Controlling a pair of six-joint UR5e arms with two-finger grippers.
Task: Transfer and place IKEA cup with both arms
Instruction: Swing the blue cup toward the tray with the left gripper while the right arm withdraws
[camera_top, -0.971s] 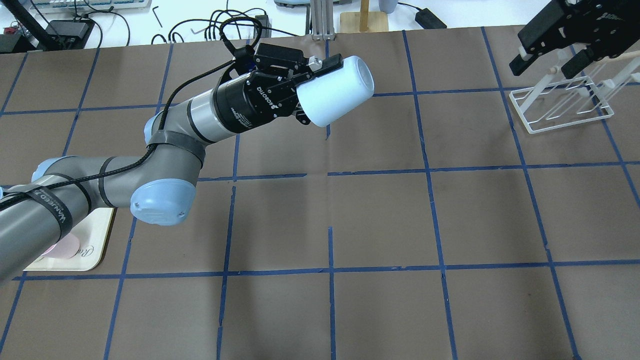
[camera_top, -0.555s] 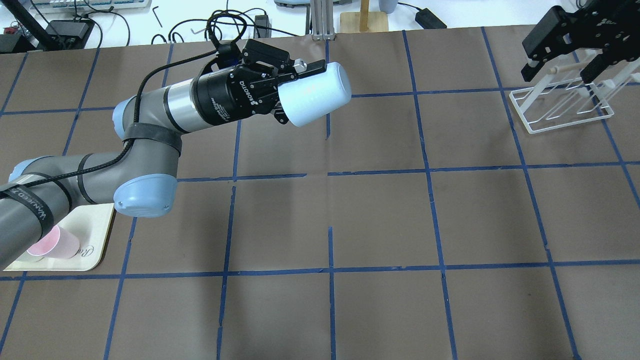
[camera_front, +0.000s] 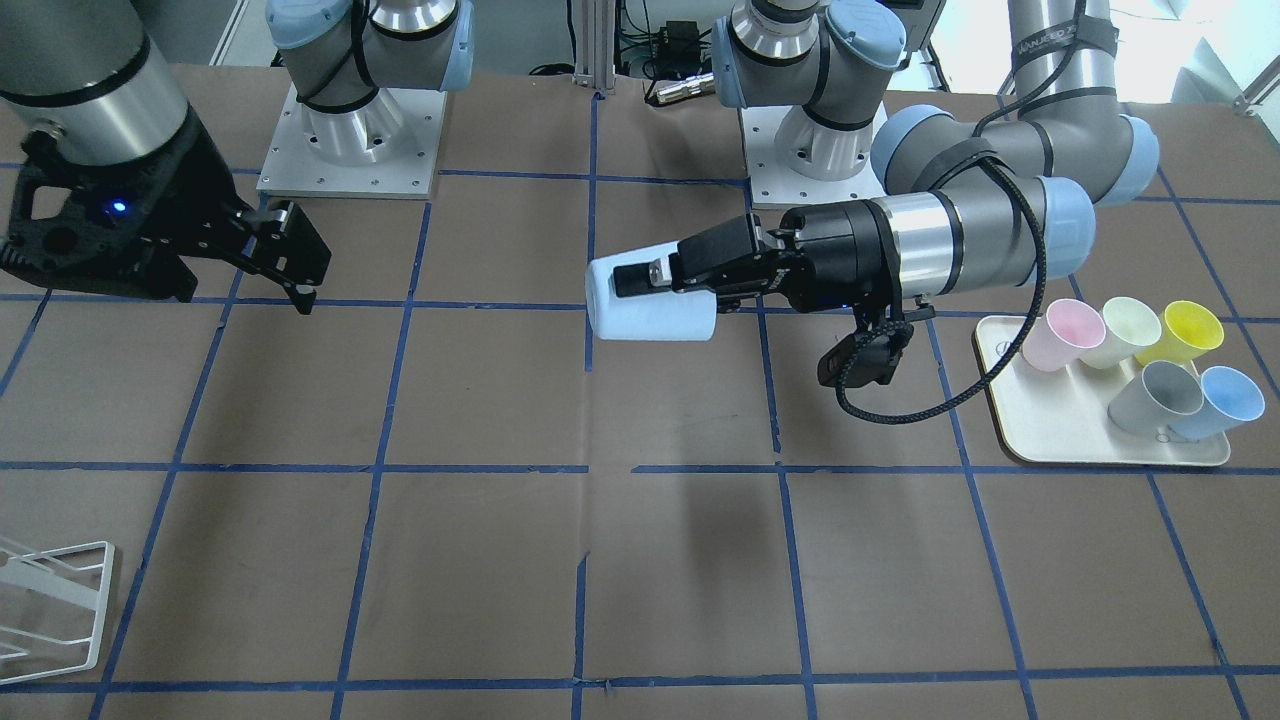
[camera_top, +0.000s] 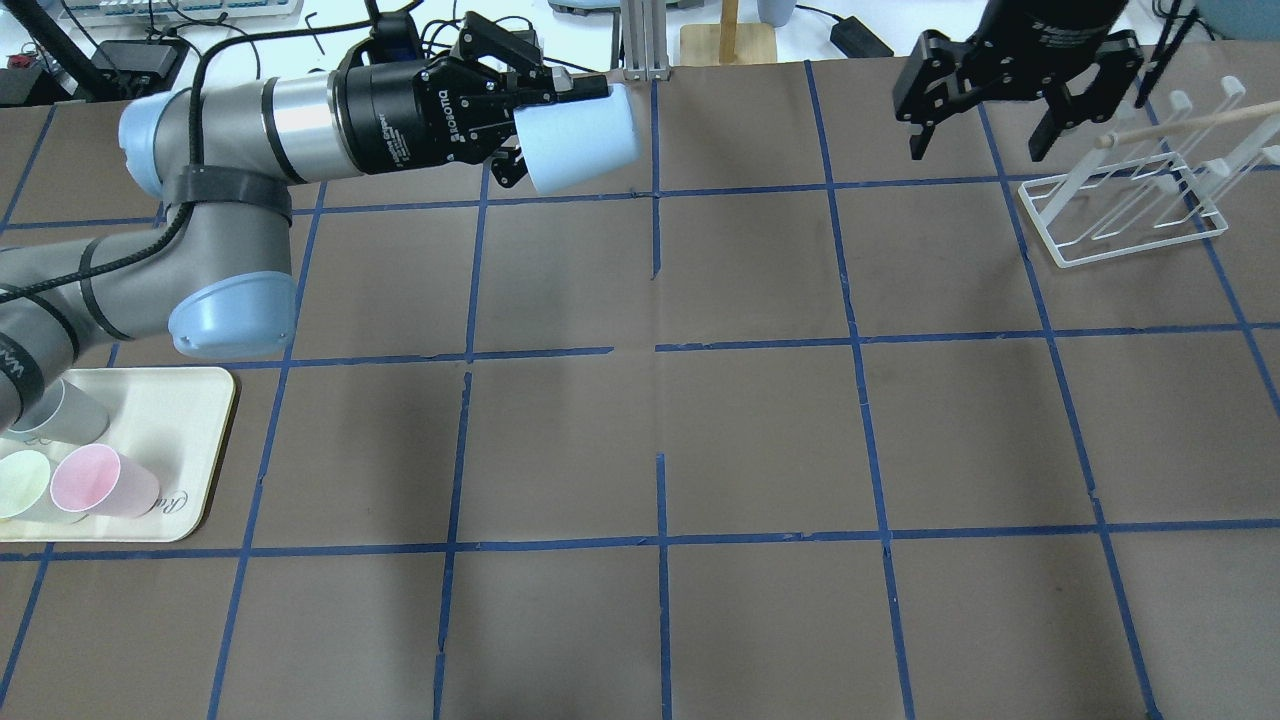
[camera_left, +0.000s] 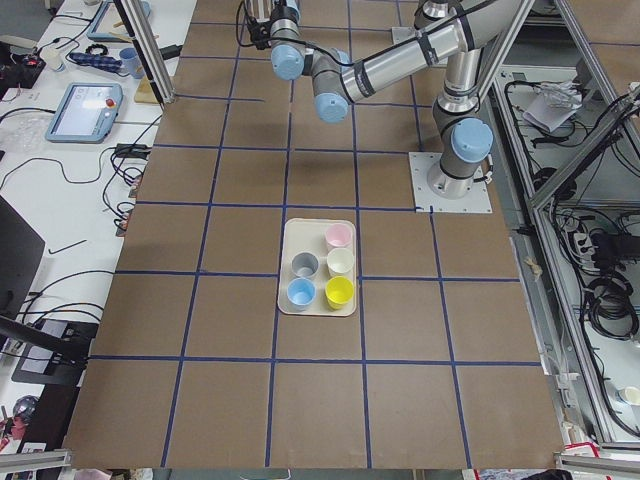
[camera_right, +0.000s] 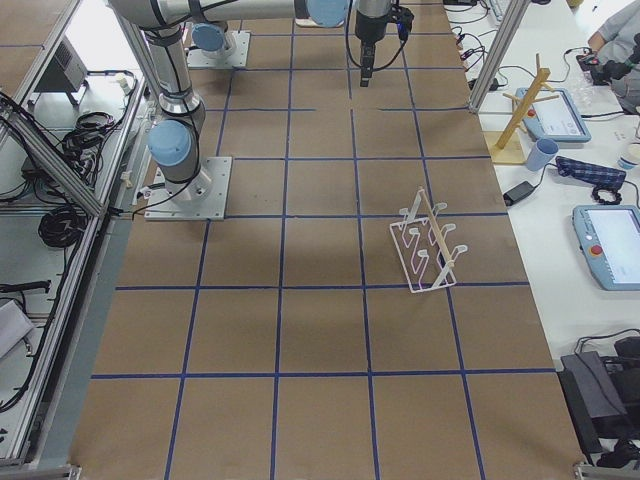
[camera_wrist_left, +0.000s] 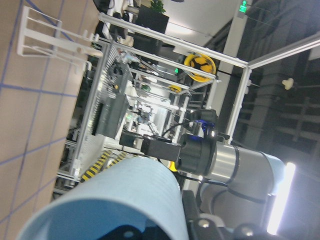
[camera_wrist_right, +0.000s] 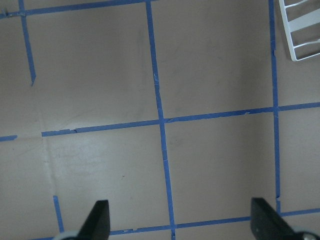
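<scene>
Cup-holding falls to the left pincer (camera_top: 552, 130), which is clamped on the IKEA cup (camera_top: 585, 135). The light blue tumbler lies on its side in the air, clear of the brown surface (camera_top: 760, 430), and casts a shadow on the paper below. Its closed base points straight out ahead of the pincer, and its mouth is turned back toward the wrist. One black finger (camera_front: 640, 278) runs along the outside of the cup wall. In the left wrist view the cup's rim fills the lower frame.

Well ahead of the cup's base, across an open stretch of gridded surface, hangs the right pincer (camera_top: 978, 140). It points down with its jaws spread wide and nothing between them. In the right wrist view its two fingertips (camera_wrist_right: 99, 220) frame bare brown paper and blue tape lines. A white wire rack (camera_top: 1120, 215) stands on the surface just beside this pincer, on the side away from the cup.

Behind the left pincer, back past the arm's elbow, a cream tray (camera_front: 1050, 440) carries five upright cups. They are a pink cup (camera_front: 1065, 335), a pale green cup (camera_front: 1125, 325), a yellow cup (camera_front: 1185, 330), a grey cup (camera_front: 1160, 395) and a second light blue cup (camera_front: 1220, 400).
</scene>
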